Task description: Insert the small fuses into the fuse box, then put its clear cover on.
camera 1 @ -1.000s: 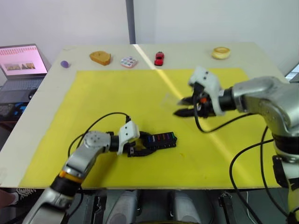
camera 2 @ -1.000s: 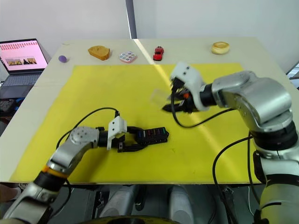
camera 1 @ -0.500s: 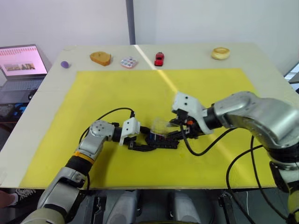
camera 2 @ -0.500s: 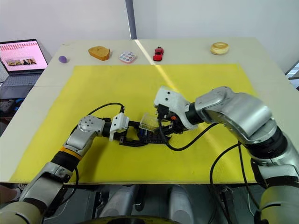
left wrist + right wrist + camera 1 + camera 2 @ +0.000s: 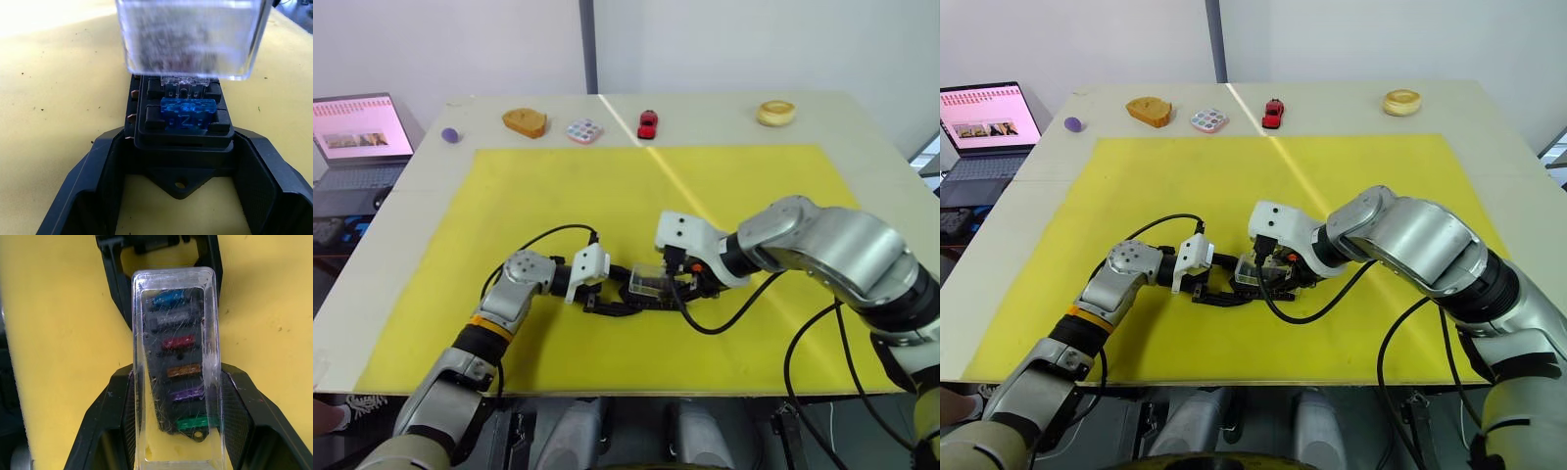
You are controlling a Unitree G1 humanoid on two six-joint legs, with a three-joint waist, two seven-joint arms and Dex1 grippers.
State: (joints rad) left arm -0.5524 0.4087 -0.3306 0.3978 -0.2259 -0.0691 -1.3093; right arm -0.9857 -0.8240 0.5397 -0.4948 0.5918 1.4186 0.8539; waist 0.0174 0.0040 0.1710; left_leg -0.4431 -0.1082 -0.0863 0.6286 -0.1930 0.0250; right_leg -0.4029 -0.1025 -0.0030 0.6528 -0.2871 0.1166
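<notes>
The black fuse box (image 5: pixel 641 302) lies on the yellow mat (image 5: pixel 548 196), with my left gripper (image 5: pixel 610 294) shut on its left end. Its fingers (image 5: pixel 93 196) flank that end. Several small fuses stand in its slots, among them a blue fuse (image 5: pixel 188 112) nearest the left gripper and a red fuse (image 5: pixel 178 341) further along. My right gripper (image 5: pixel 677 286) is shut on the clear cover (image 5: pixel 648 279). The cover (image 5: pixel 188 34) hangs just above the box, lined up along it, and the fuses show through it (image 5: pixel 176 293).
Along the table's far edge lie a purple ball (image 5: pixel 450 135), a brown bread-like piece (image 5: pixel 525 121), a dotted disc (image 5: pixel 582 130), a red toy car (image 5: pixel 647 123) and a ring-shaped pastry (image 5: pixel 774 113). A laptop (image 5: pixel 357 127) stands off the table's left side. Black cables loop from both wrists.
My right gripper has carried the clear cover from the mat's middle right down and left to just over the fuse box. The left gripper has stayed on the box.
</notes>
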